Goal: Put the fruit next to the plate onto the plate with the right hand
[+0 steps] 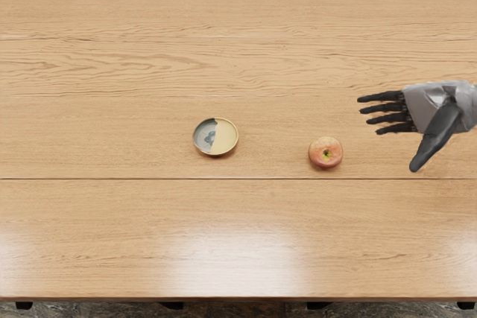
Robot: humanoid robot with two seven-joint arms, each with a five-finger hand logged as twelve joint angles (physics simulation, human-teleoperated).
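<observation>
Reach step, nothing grasped yet. My right hand (421, 109) comes in from the right edge and hovers over the worktop (112, 221), wide open: four fingers (380, 98) stretched out and spread, pointing left, thumb (428, 147) hanging down and apart from them. It holds nothing and touches nothing. The apple (326, 152), the fruit to move, sits on the worktop right of centre, left of my fingertips and a little nearer the front edge, clearly apart from the hand. It looks upright, stem dimple facing up. The plate (215, 136) is further left, near the middle of the worktop, well apart from the apple, nothing on it; small, round, half grey-blue, half pale yellow inside. So the apple is not on the plate, and the task is at its very start. As I judge it, the next move calls for bringing the hand left and down so the apple ends up between thumb and fingers, then closing around its sides, lifting, carrying it left across the gap and lowering it onto the plate. The plate is not much wider than the apple, so the drop needs centring or the fruit may roll off. The apple is round and smooth, so a loose grip could let it slip. Counts: one apple, one plate, one hand in view. My left hand is not visible.
</observation>
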